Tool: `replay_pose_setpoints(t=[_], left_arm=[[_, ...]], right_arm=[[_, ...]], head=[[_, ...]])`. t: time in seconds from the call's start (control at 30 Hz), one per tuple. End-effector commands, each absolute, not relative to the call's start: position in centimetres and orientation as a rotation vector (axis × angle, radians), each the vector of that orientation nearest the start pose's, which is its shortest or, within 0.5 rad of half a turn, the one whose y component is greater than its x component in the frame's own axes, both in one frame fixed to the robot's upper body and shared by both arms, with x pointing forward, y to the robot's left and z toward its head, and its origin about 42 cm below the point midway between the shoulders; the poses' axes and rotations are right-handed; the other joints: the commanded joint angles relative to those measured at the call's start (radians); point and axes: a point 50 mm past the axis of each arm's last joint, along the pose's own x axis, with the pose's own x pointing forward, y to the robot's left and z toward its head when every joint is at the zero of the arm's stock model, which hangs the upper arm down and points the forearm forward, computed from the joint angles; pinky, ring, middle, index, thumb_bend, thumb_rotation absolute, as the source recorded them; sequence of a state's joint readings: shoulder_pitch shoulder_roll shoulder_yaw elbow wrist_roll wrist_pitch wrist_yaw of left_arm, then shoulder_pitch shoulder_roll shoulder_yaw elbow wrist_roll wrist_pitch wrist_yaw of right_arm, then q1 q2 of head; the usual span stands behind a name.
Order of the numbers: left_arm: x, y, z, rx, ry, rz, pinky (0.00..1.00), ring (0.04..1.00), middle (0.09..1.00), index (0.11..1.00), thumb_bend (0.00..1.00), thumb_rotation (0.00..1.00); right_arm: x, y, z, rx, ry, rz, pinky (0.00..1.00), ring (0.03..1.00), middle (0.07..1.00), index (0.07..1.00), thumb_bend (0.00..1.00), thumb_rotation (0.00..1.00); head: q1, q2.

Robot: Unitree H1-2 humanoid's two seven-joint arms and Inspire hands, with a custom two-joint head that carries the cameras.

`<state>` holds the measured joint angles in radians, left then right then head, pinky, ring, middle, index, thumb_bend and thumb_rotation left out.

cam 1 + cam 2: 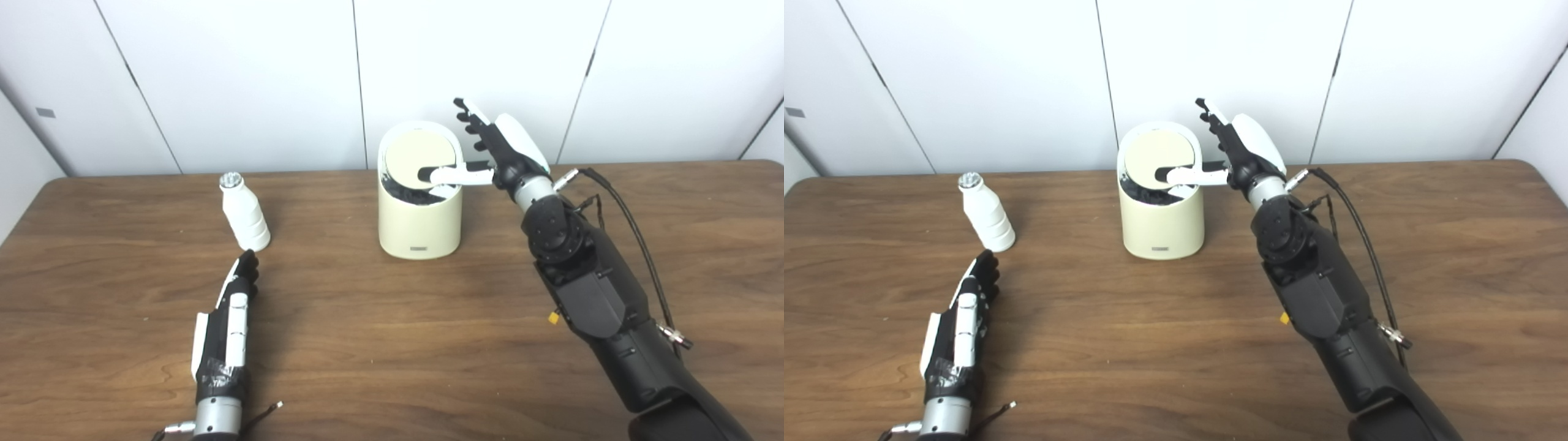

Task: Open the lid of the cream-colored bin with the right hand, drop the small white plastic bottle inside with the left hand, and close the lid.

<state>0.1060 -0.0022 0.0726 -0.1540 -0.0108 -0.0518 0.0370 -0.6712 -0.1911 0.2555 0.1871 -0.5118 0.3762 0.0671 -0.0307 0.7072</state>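
**Two head cameras, side by side, looking down at the table**

Both views look from above and behind the arms, facing forward and tilted down across the brown table [392,343] toward the white panelled wall [245,79]. They sit at middle range, taking in nearly the whole tabletop. The two share almost the same scene; the bin [419,211] lies right of centre in the left eye view and left of centre in the right eye view [1164,211].
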Motion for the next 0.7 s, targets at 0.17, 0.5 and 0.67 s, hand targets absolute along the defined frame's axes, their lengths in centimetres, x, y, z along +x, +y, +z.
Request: replay_pose_setpoints(t=[0.17,0.5,0.67], left_arm=[[24.61,22.98,11.0,-0.016,-0.099,0.135,0.97,0.967,0.953,0.955,0.56,1.0],[24.64,22.96,10.98,-0.02,-0.099,0.14,0.98,0.971,0.953,0.952,0.56,1.0],[24.66,22.99,10.98,-0.012,-0.099,0.143,0.97,0.963,0.947,0.948,0.57,1.0]], right_arm=[[46.89,-15.11,29.3,-0.834,-0.303,0.114,0.88,0.926,0.93,0.944,0.86,0.32],[47.01,-15.53,29.23,-0.956,-0.368,0.105,0.94,0.959,0.951,0.955,0.91,0.11],[46.92,-15.83,29.1,-0.936,-0.361,0.1,0.94,0.96,0.947,0.952,0.92,0.11]], head=[[-0.001,0.0],[0.0,0.0],[0.002,0.0]])
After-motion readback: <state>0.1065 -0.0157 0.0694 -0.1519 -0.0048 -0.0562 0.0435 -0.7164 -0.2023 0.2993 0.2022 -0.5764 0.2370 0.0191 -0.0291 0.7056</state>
